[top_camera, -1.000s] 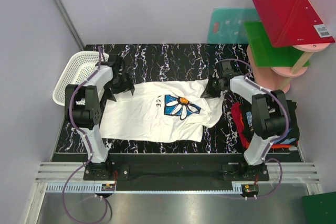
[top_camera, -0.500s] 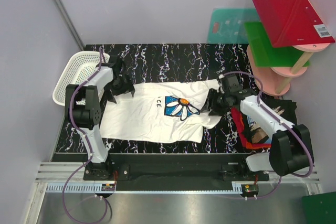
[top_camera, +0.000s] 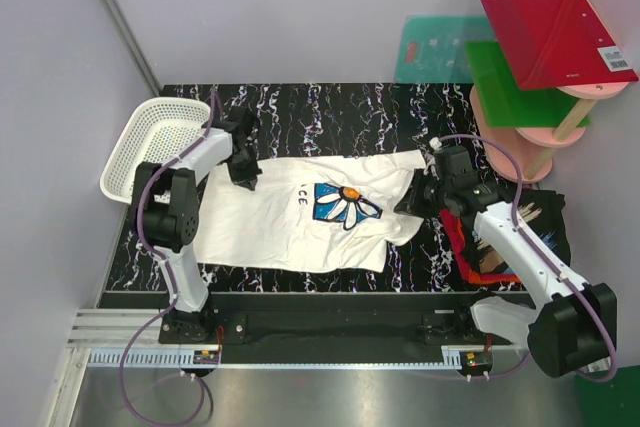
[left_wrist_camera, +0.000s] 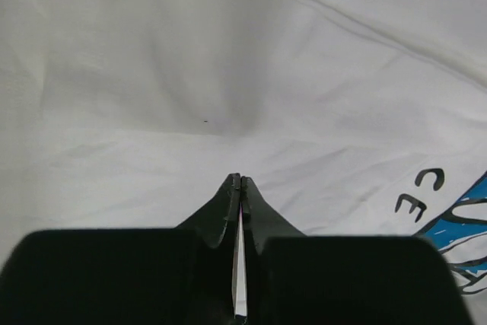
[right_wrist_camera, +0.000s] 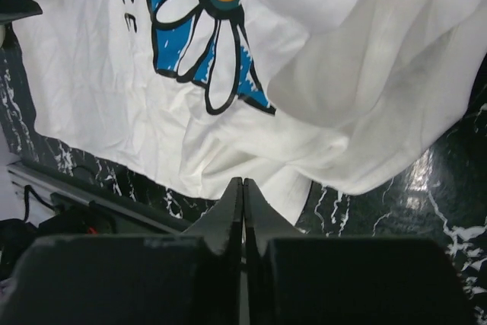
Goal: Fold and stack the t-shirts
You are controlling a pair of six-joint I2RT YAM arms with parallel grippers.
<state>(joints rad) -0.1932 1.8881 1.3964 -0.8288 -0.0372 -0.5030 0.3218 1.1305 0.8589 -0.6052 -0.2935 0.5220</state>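
Observation:
The white t-shirt [top_camera: 300,227] with the blue daisy print [top_camera: 345,202] lies spread face up on the black marble table [top_camera: 330,112]. My left gripper [top_camera: 244,169] sits at its far left shoulder edge, jaws closed with nothing held at the tips [left_wrist_camera: 240,180]. My right gripper [top_camera: 412,199] hovers over the rumpled right sleeve [right_wrist_camera: 342,74], jaws shut [right_wrist_camera: 243,182] and nothing seen between them. A black t-shirt [top_camera: 540,217] and a red-orange one [top_camera: 462,237] lie bunched at the right edge under the right arm.
A white mesh basket [top_camera: 150,137] stands at the table's left edge, just beyond the left arm. Red [top_camera: 555,32], green [top_camera: 510,87] and teal [top_camera: 430,47] boards lean on a pink stand at the back right. The metal rail [top_camera: 330,332] runs along the near edge.
The left gripper shifted right onto the shirt's shoulder and shut. The right arm swung out rightward and its gripper rose over the sleeve.

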